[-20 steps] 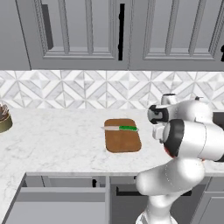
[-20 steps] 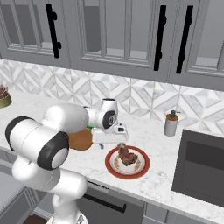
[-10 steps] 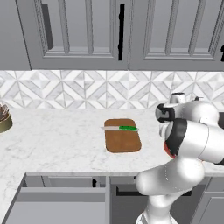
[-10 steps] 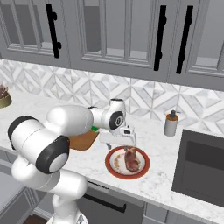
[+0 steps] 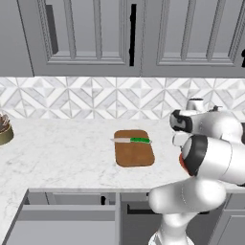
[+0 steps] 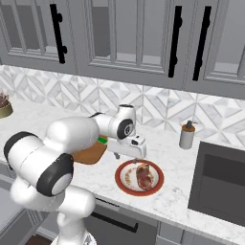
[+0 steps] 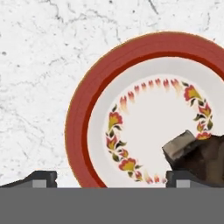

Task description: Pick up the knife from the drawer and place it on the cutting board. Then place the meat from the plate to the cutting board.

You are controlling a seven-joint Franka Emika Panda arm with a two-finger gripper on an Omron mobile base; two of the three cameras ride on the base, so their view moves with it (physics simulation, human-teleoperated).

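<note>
Above the plate (image 6: 125, 181) | jaws spread, having swung over from the cutting board (image 5: 134, 153) | knife (image 5: 131, 140) delivered; meat (image 6: 143, 175) next.

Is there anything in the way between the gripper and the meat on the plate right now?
Nothing visible stands between them. The gripper hangs open over the plate, and the meat lies by one fingertip, off to the side. In the right base view the meat lies bare below the hand.
</note>
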